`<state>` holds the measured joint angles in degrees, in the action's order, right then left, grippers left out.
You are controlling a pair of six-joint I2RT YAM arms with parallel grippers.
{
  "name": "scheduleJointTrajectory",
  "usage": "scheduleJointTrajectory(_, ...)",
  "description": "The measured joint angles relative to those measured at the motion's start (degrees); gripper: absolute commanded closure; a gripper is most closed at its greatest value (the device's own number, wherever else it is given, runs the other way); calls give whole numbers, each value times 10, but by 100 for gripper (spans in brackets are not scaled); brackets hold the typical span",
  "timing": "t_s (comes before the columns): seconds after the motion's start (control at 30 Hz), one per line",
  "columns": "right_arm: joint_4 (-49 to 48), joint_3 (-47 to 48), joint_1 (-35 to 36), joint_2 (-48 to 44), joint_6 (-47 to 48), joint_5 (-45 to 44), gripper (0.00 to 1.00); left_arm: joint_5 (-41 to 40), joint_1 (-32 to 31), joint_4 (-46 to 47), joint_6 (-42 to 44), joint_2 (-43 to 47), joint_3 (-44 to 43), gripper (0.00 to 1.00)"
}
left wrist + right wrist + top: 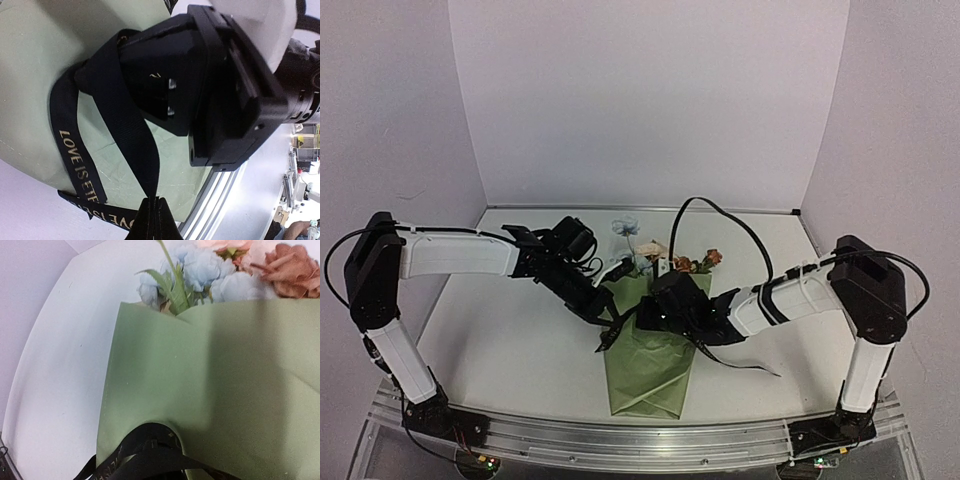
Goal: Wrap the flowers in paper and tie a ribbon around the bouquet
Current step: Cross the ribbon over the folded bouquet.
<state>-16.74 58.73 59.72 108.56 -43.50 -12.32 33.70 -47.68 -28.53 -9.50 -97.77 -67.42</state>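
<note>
On a white table (500, 330), just beyond its ribbed aluminium rail (620, 440), the bouquet (650, 375) lies with its narrow folded end nearest the arms, a smooth, matte cone of olive-green paper (225, 380), faintly creased. Over its middle the two claws meet. The left gripper (154, 219) is pinched tight on the ribbon (125, 135), a flat woven black band lettered in pale gold, which runs taut to the blocky black right gripper (643, 312), also closed and apparently holding the same band as it loops over the paper. Farther back, the flowers (210, 270) spill from the wide end: ruffled pale blue, cream, pink and rust-brown blooms.
</note>
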Motion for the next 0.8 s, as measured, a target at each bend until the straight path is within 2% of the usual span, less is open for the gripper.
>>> scheduleJointTrajectory(0.23, -14, -22, 0, -35, 18, -47, 100, 10, 0, 0, -2, -19, 0, 100)
scheduleJointTrajectory(0.37, -19, -23, 0, -38, 19, -45, 100, 12, 0, 0, -7, -23, 0, 100)
scheduleJointTrajectory(0.57, -24, -23, 0, -34, 5, -34, 100, 22, 2, 2, -19, -24, 0, 92)
scheduleJointTrajectory(0.8, -28, -25, 0, -21, -17, -37, 100, 59, 9, 68, -104, -49, 19, 94)
